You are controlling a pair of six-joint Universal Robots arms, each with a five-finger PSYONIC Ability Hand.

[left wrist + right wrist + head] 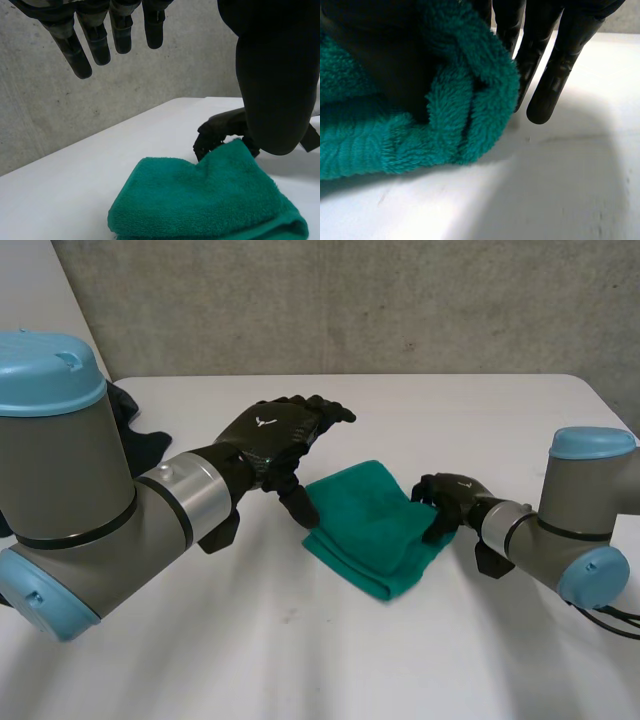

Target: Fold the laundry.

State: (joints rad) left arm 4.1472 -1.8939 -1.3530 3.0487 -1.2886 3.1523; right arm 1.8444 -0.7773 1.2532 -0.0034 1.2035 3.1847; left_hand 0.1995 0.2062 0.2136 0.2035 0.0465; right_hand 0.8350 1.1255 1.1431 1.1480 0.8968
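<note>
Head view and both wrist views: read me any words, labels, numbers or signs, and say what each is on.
Readable words or numbers: none.
Back of the left hand: a small white mark shaped roughly like a Y, a sign rather than a word.
Green towel and table: no print.

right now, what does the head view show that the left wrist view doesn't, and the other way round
Head view adds: both arms and a dark cloth behind the left one. Left wrist view adds: the left hand from its palm side, fingers straight. Shared: the towel, the right hand pinching its corner, the table.
</note>
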